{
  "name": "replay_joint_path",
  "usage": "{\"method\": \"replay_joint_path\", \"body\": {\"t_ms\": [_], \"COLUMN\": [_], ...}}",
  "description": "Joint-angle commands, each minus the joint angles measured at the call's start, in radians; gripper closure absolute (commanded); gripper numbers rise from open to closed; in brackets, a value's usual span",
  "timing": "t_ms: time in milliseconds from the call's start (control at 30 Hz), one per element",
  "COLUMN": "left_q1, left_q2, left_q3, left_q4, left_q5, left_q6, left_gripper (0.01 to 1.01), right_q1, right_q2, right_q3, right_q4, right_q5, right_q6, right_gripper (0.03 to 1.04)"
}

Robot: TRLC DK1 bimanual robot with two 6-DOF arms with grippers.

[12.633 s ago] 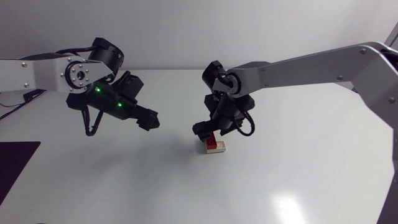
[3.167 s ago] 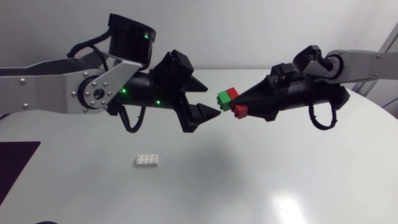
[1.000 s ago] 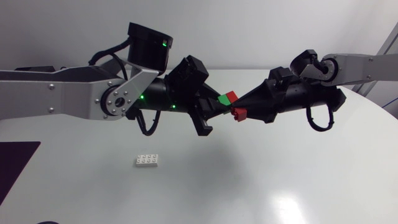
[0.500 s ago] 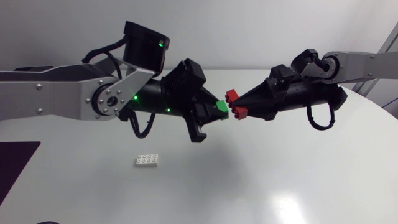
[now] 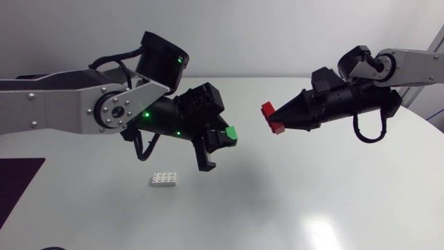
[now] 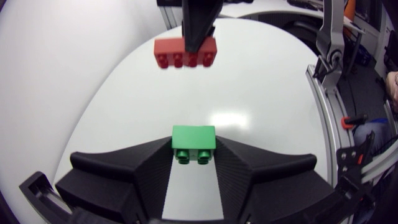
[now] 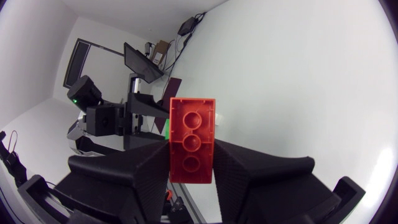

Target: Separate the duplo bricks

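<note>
A white duplo brick [image 5: 164, 178] lay on the table [image 5: 333, 201], under my left arm. My left gripper [image 6: 193, 159] pinched a green brick [image 5: 231, 132] between its fingertips. Well apart to its right, my right gripper [image 7: 191, 163] clamped a red brick [image 5: 271, 117], both bricks held aloft.

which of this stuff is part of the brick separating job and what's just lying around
Job:
green brick, in the left fingers
red brick, in the right fingers
white brick, on the table

Lying about:
dark mat at the table's left edge
</note>
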State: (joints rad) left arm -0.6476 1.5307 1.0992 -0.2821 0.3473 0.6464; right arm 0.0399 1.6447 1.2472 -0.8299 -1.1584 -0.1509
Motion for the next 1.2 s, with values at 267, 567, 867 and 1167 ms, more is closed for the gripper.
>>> {"method": "replay_joint_path", "body": {"t_ms": [267,567,867,1167], "left_q1": [0.020,-0.009,-0.069,-0.110], "left_q2": [0.192,0.345,0.394,0.393], "left_q3": [0.280,0.341,0.234,0.073], "left_q4": [-0.393,-0.617,-0.713,-0.738], "left_q5": [-0.294,-0.482,-0.582,-0.617], "left_q6": [0.420,0.601,0.636,0.634], "left_gripper": [0.746,0.754,0.759,0.772], "right_q1": [0.011,0.026,0.028,0.032], "right_q2": [-0.062,-0.098,-0.108,-0.102], "right_q3": [-0.114,-0.163,-0.181,-0.180], "right_q4": [0.058,0.086,0.103,0.110], "right_q5": [0.032,0.058,0.068,0.075], "right_q6": [-0.010,-0.010,-0.012,-0.012], "right_gripper": [0.87,0.87,0.87,0.87]}}
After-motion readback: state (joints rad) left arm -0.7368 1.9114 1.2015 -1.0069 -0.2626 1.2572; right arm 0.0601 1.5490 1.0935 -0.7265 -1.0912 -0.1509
